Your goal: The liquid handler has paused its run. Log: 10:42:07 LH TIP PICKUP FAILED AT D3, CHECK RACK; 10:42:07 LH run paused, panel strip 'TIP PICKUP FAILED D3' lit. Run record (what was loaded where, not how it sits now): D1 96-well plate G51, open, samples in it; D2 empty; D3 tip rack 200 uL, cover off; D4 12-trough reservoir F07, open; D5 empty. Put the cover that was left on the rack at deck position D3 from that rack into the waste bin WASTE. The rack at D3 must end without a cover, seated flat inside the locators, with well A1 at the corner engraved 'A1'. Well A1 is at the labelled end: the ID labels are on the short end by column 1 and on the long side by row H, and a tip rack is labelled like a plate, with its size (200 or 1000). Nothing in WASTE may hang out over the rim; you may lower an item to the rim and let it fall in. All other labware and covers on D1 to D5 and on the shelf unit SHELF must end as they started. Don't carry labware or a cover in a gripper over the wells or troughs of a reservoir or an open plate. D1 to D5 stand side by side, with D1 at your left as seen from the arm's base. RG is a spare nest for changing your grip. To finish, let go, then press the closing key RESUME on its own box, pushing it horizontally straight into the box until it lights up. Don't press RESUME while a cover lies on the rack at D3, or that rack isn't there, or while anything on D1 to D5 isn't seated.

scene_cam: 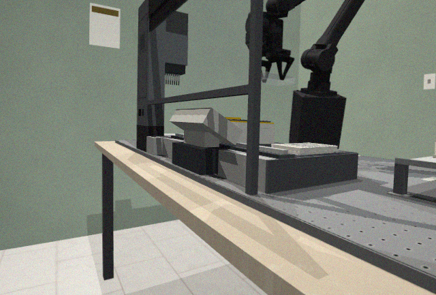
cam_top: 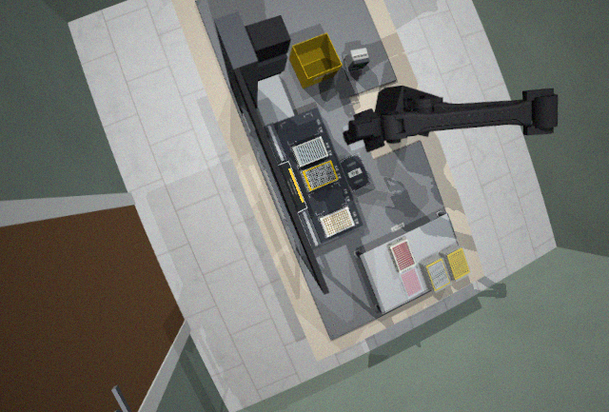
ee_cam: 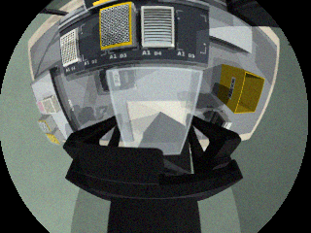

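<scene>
My gripper is shut on a clear, see-through cover and holds it high above the table, flat under the fingers; it also shows faintly in the side view. The gripper hangs off the deck's near edge, level with the reservoir end, not over any labware. The tip rack at D3 has a yellow frame and dark open top; in the wrist view it sits inside its locators with no cover on it. The yellow waste bin stands beyond the deck's end, to the right in the wrist view.
The reservoir sits at D4 and the plate at D1. The spare nest lies beside the deck. The RESUME box stands next to the bin. The shelf holds several plates and racks. The handler's gantry spans the deck.
</scene>
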`<state>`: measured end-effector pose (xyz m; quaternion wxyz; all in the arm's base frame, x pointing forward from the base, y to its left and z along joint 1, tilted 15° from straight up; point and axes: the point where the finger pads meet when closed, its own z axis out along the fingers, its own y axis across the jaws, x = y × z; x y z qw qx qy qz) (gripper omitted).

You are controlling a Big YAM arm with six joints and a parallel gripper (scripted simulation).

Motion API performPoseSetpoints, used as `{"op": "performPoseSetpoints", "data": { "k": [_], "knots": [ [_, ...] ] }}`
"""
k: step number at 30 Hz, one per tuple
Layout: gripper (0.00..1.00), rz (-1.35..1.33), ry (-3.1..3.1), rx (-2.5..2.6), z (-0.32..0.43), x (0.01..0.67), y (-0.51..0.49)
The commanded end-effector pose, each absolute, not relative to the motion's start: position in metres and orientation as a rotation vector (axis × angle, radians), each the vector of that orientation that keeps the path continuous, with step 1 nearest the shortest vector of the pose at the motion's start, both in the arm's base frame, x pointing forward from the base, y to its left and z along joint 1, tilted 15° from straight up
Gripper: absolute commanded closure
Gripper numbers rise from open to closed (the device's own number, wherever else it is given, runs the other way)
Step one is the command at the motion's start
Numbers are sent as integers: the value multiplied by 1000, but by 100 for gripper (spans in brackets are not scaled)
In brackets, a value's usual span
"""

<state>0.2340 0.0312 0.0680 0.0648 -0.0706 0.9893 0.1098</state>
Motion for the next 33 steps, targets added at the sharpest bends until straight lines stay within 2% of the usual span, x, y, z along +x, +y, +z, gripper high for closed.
{"op": "performPoseSetpoints", "data": {
  "k": [1, 26, 33],
  "knots": [
    [100, 342, 2999, -248, 66, 230, 32],
    [100, 342, 2999, -248, 66, 230, 32],
    [100, 321, 2947, -235, 78, 258, 2]
  ]
}}
